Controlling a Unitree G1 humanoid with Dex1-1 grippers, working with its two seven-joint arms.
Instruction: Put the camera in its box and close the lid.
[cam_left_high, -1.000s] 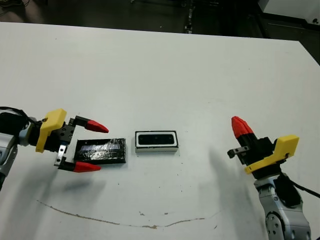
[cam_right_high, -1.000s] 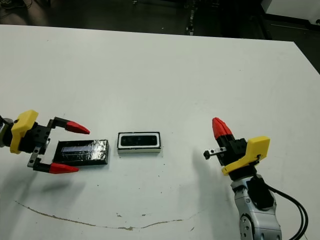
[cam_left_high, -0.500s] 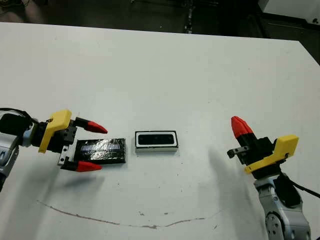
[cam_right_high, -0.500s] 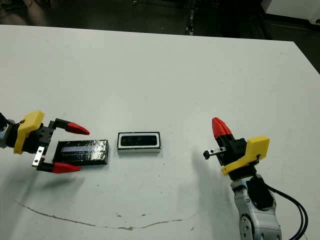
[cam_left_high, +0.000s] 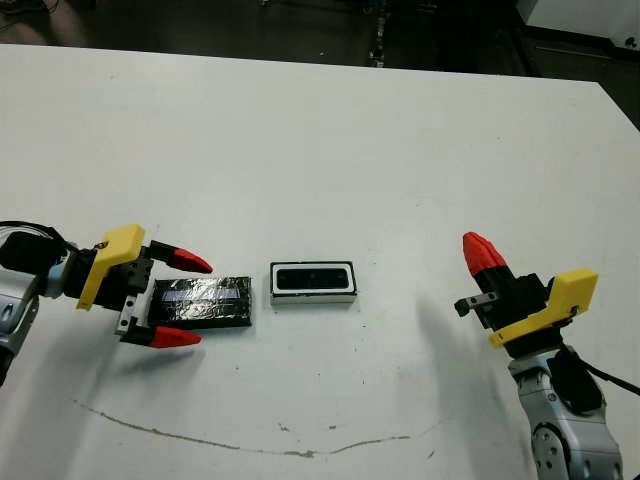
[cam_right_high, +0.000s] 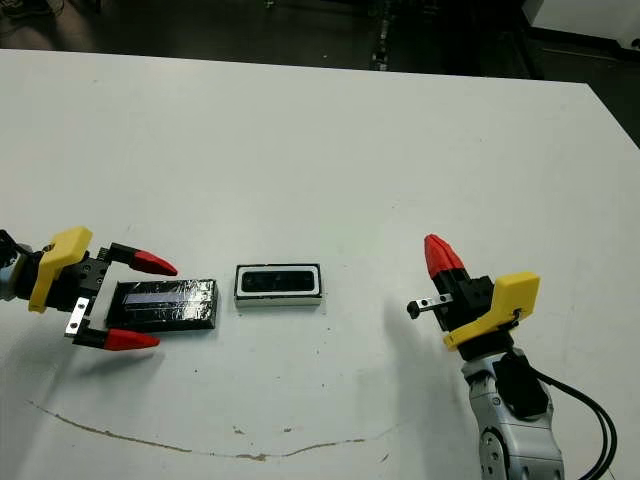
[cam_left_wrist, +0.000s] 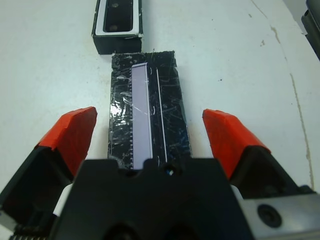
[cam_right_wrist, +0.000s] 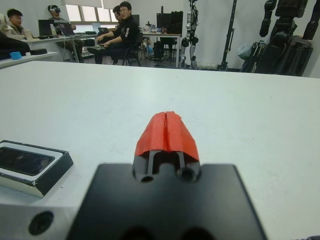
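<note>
Black lid (cam_left_high: 202, 301) flat on table (cam_left_high: 320, 140), left gripper (cam_left_high: 176, 300) spread wide astride its end, not touching. Camera (cam_left_high: 312, 279) sits in box (cam_left_high: 313, 296) just beside. Right gripper (cam_left_high: 482, 255) pinched closed, well apart.

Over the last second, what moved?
Only the left gripper: it drew back a little toward the robot's left along the lid, jaws still wide open, one on each side of the lid's end, nothing gripped. The lid, the box with the camera in it, and the shut right gripper stayed put.
</note>
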